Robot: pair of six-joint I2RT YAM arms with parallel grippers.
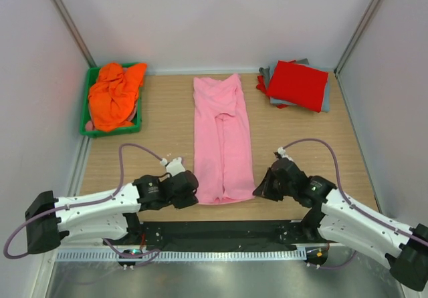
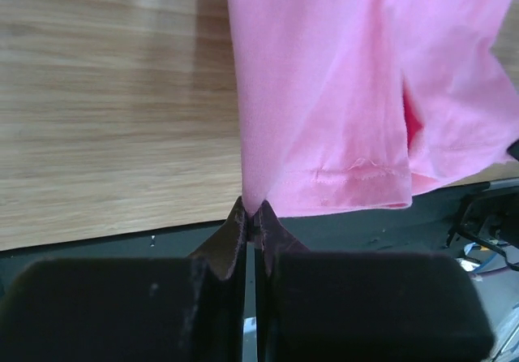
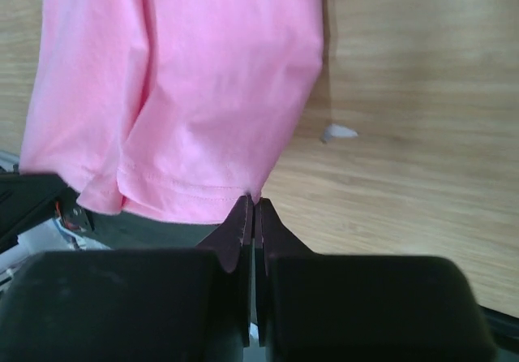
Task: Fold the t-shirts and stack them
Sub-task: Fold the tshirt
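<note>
Left hand [image 1: 194, 192] and right hand [image 1: 258, 191], at the near edge of the desk [image 1: 160, 124], each clenched on one near corner of the light pink t-shirt [image 1: 222, 137]. In the left wrist view, the left hand [image 2: 253, 216] has its jaws pressed together with the near left hem corner of the pink t-shirt [image 2: 340, 94] pinched between the tips. The stitched hem runs off to the right above a dark strip [image 2: 365, 228] that borders the wooden desk [image 2: 105, 94]. In the right wrist view, the right hand [image 3: 253, 208] is likewise clamped on the opposite hem corner of the pink t-shirt [image 3: 203, 78]. A small white fleck [image 3: 336, 132] lies on the bare desk [image 3: 422, 94] beside the cloth.

From above, the pink t-shirt lies flat as a long narrow band down the middle of the desk, running from the near edge towards the far wall. At the far left, a crumpled orange t-shirt [image 1: 115, 96] fills a green bin [image 1: 110, 133]. At the far right, a folded red t-shirt [image 1: 297, 84] rests on top of a grey t-shirt [image 1: 326, 101], well apart from the pink one.
</note>
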